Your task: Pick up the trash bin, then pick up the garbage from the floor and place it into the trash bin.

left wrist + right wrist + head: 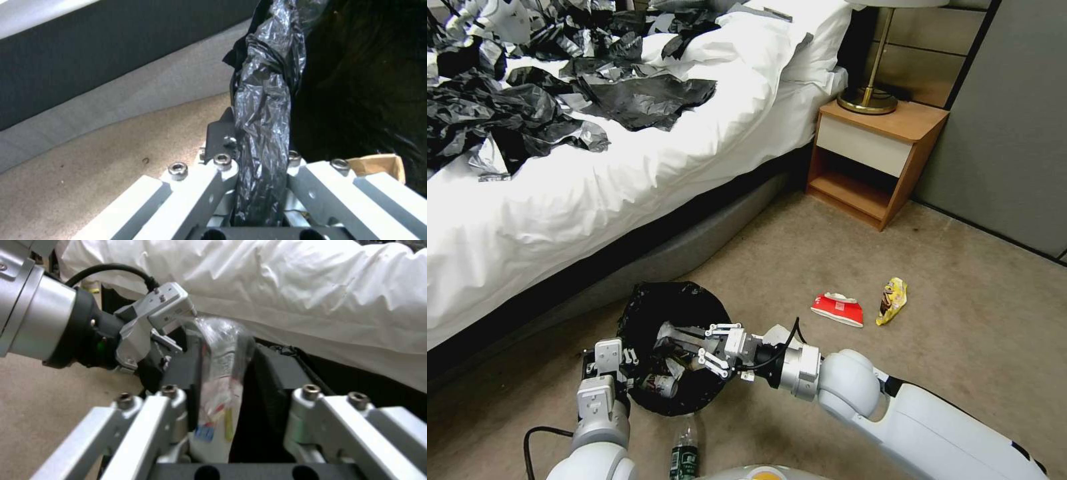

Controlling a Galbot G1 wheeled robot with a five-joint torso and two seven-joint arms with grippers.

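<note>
Trash bin (677, 350) on carpet, rim pinched by left gripper (608, 360). Right gripper (684, 343) directly over bin mouth, releasing clear plastic wrapper (220, 373), long axis along fingers; release point below.

Trash bin (650, 313): black-lined, mouth up, beside the bed base, some litter inside. Red-and-white packet (838, 309) lies flat on carpet right of bin; yellow wrapper (892, 300) just beyond it; green-labelled bottle (684, 453) near the bin's front.

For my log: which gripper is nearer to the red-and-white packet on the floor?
Right. The right gripper is over the trash bin, beside the red-and-white packet; the left gripper grips the bin's left rim.
</note>
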